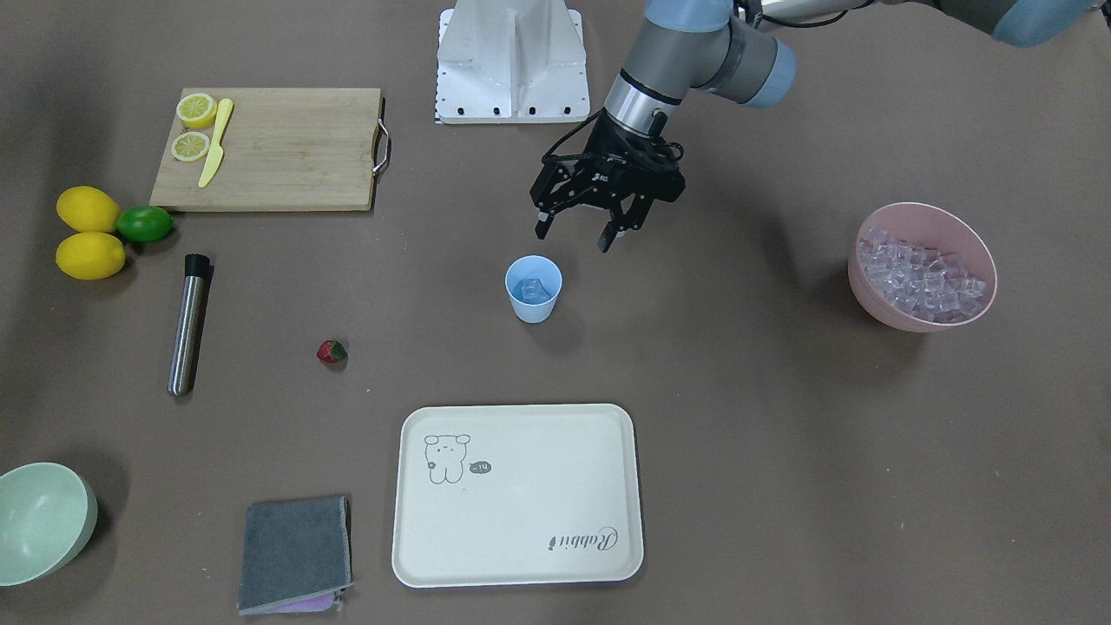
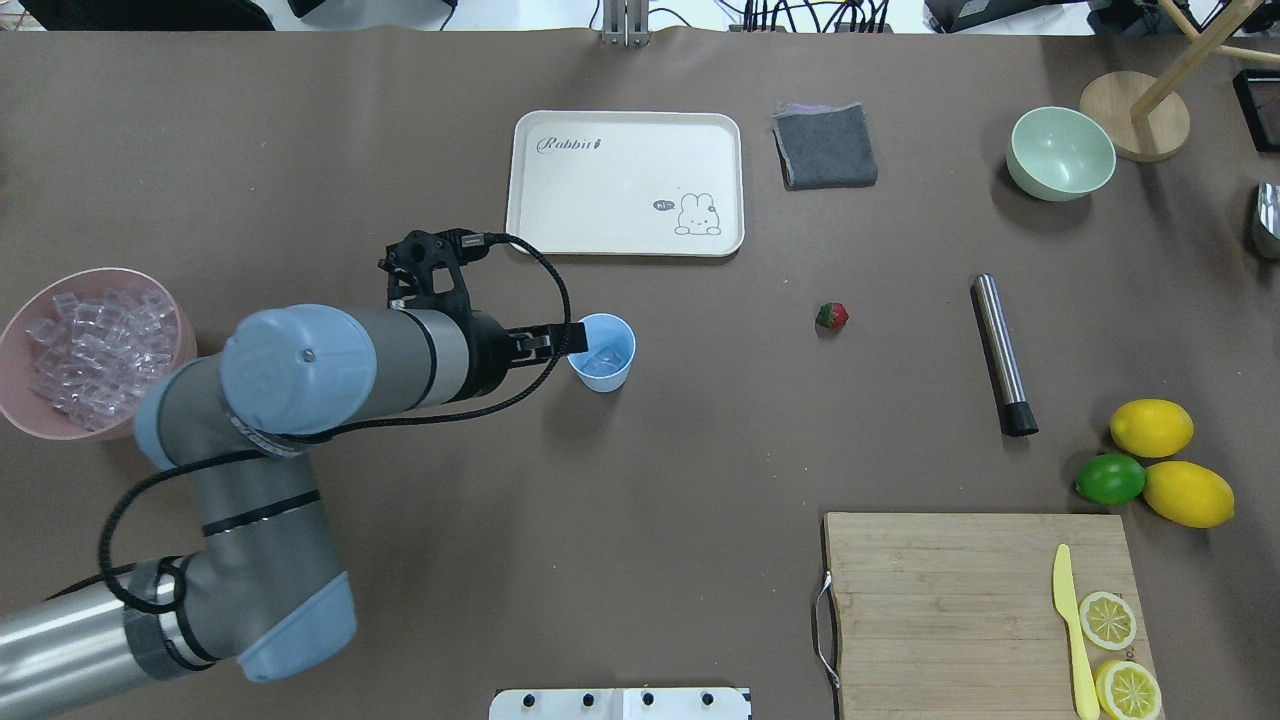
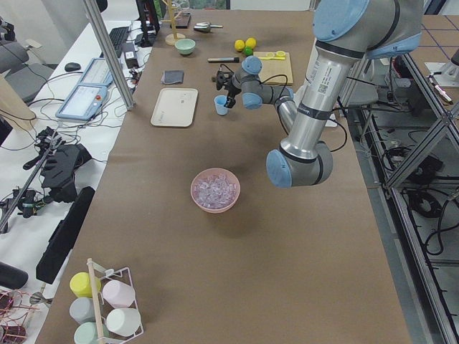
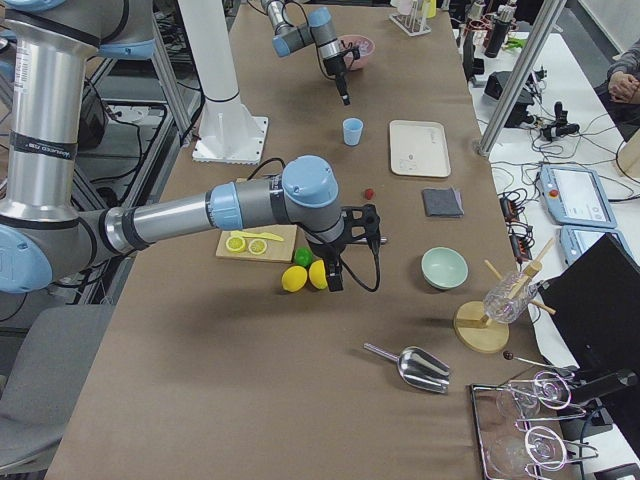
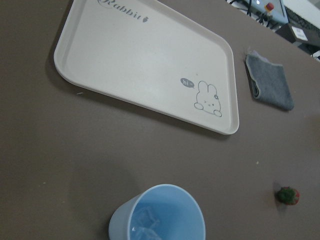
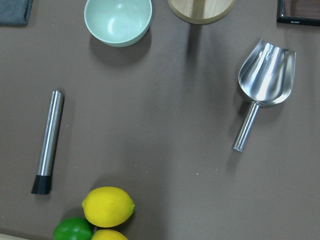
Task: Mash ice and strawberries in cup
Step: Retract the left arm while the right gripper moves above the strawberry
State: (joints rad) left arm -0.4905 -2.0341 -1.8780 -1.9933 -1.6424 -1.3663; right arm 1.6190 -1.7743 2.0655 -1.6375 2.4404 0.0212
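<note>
Since a few cubes of ice point(image 5: 146, 221) lie in the bottom of the cup point(image 1: 534, 288), the ice step looks begun; whether more is meant to go in I cannot say. Cup stands upright mid-table point(image 1: 738, 417), between the robot base and the tray point(image 1: 521, 555). Bulk stock of cubes sits in the pink bowl point(image 1: 877, 304), well apart. Strawberry point(image 1: 331, 351) lies on the bare table, well apart from the cup, not in it. Left gripper point(image 1: 573, 239) hangs near the cup on the robot's side, above rim level, jaws spread, nothing between them. Right gripper point(image 4: 333, 280) shows only in the side view, over the lemons point(image 1: 89, 255) — jaws spread. Muddler point(image 1: 187, 323) lies flat on the table, no gripper at it. Judgement: an early stage. Left to do — strawberry into cup, muddler picked up, then the mashing itself; no sign of crushed ice or fruit in the cup.
</note>
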